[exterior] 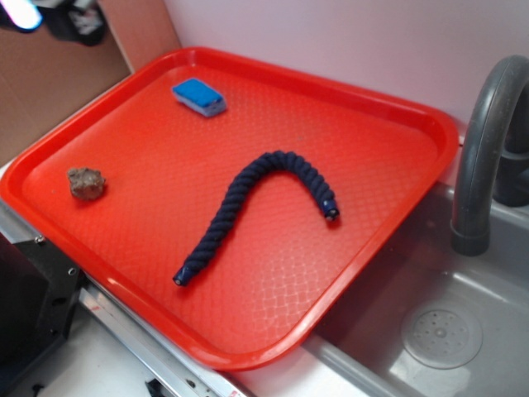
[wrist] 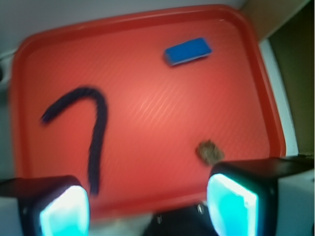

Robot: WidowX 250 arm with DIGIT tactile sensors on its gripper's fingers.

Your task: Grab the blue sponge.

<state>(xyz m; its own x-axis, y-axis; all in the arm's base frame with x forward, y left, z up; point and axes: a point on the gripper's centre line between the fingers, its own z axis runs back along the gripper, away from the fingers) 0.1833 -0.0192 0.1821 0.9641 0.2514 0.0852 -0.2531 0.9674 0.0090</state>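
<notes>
The blue sponge [exterior: 198, 97], a small bright-blue block with a pale lower layer, lies flat near the far left corner of the red tray [exterior: 388, 107]. In the wrist view the blue sponge [wrist: 188, 50] shows in the upper right, far from the fingers. My gripper [wrist: 147, 206] is open, its two cyan-lit pads [wrist: 231, 204] wide apart with nothing between them. It hovers high over the tray's near edge. The exterior view catches only part of the gripper [exterior: 58, 16], at the top left corner, above and left of the sponge.
A long dark navy braided rope [exterior: 256, 207] curves across the tray's middle. A small brown rock [exterior: 86, 183] sits by the tray's left edge. To the right are a grey faucet [exterior: 488, 141] and a sink [exterior: 438, 335] with a drain.
</notes>
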